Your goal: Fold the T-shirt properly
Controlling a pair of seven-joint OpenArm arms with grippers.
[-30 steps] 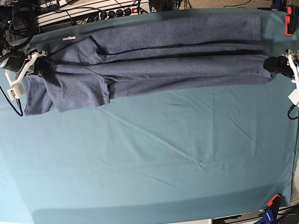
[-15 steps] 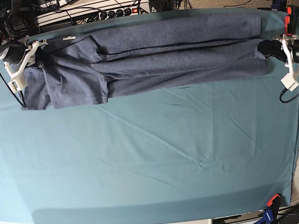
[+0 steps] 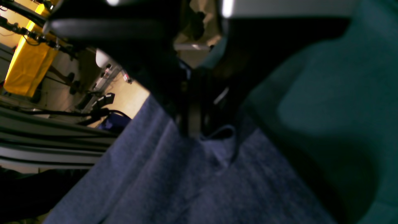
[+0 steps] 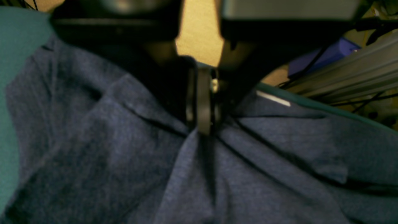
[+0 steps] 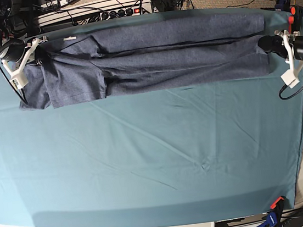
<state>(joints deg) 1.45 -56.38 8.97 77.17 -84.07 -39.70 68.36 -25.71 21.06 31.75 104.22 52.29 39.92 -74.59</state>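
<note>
Teal table cloth (image 5: 146, 158); cables and clamps along the edges.
T-shirt (image 5: 156, 57) stretched lengthwise between left gripper (image 5: 267, 44) and right gripper (image 5: 42, 56), both clamped on its ends.

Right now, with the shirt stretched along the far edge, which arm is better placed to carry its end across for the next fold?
Probably the left gripper. It is shut on the straight, flat end of the T-shirt. The right gripper pinches the bunched sleeve end, which would likely carry less neatly.
</note>
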